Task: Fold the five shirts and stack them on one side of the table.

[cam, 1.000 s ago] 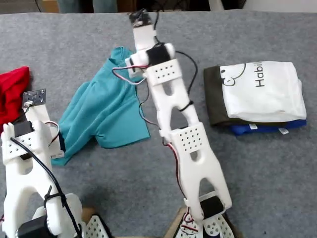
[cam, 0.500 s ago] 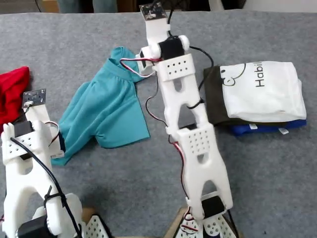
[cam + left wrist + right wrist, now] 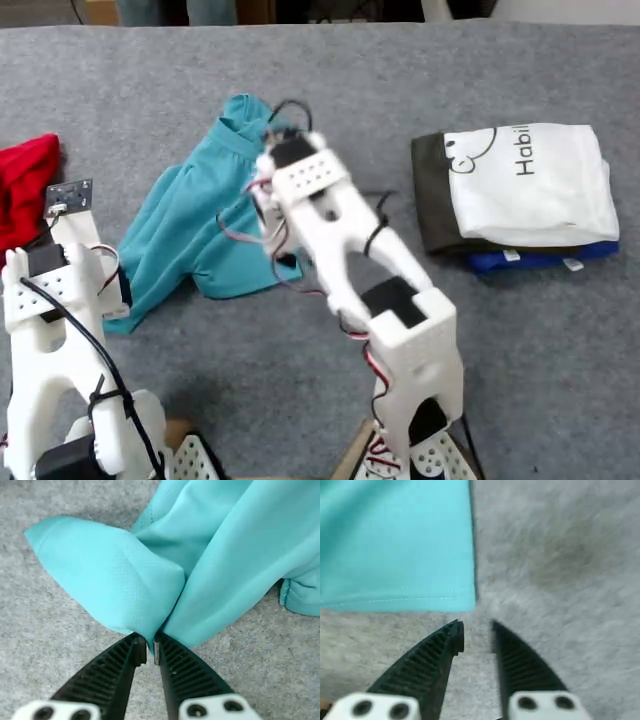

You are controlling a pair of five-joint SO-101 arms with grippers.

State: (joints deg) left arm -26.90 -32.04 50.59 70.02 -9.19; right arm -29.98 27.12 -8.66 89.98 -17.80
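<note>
Pinching the teal shirt (image 3: pixel 225 570), left tool (image 3: pixel 150 647); right tool (image 3: pixel 477 635), slightly parted, beside hem.

left gripper (image 3: pixel 150 646) clamped, right gripper (image 3: pixel 477 631) parted

teal shirt (image 3: pixel 200 225) plain | red shirt (image 3: pixel 22 185) | white shirt (image 3: pixel 540 195) (black print) | olive shirt (image 3: pixel 428 195) | blue shirt (image 3: pixel 500 262) | table (image 3: pixel 520 70) grey

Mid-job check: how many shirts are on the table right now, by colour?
teal shirt: 1
red shirt: 1
white shirt: 1
dark shirt: 1
blue shirt: 1
Total: 5
</note>
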